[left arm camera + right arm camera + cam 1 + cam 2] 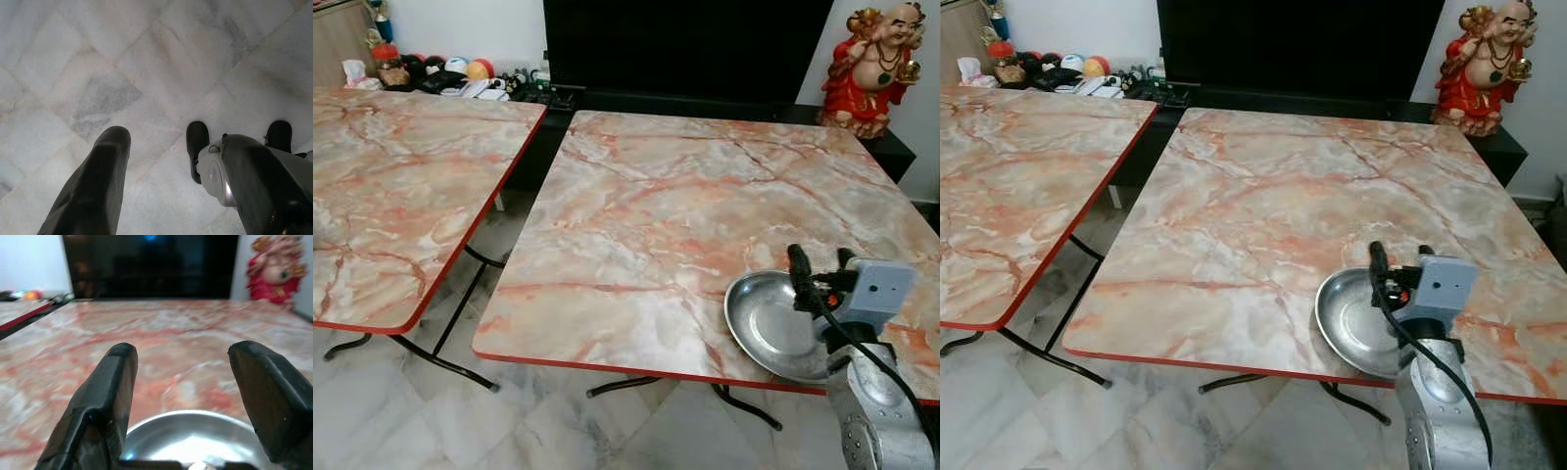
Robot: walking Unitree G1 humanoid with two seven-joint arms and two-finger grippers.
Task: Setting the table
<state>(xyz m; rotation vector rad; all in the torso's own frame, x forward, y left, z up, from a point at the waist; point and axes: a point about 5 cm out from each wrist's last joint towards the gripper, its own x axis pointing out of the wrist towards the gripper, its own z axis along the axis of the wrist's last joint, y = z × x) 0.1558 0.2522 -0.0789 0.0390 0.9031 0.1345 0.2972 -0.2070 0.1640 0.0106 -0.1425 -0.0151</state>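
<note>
A metal dish (766,328) sits near the middle of the front edge of the marble surface (675,211). The right pincer (183,396) hovers over it, spread wide. The left pincer (161,161) hangs open above the tiled floor (146,63).

Landmark: the right table (685,206). A metal dish (769,328) lies on the right table, near the middle of its front edge. The right gripper (819,262) sits over the dish's right side, fingers spread apart. A second table (396,186) stands to the left of the right table, with a gap of floor (489,245) between them. Behind the right table stands a dark screen (685,44). A figurine (873,67) stands behind the right table's far right corner. Small clutter (450,76) lies behind the second table. The left gripper (161,171) hangs over the floor.
</note>
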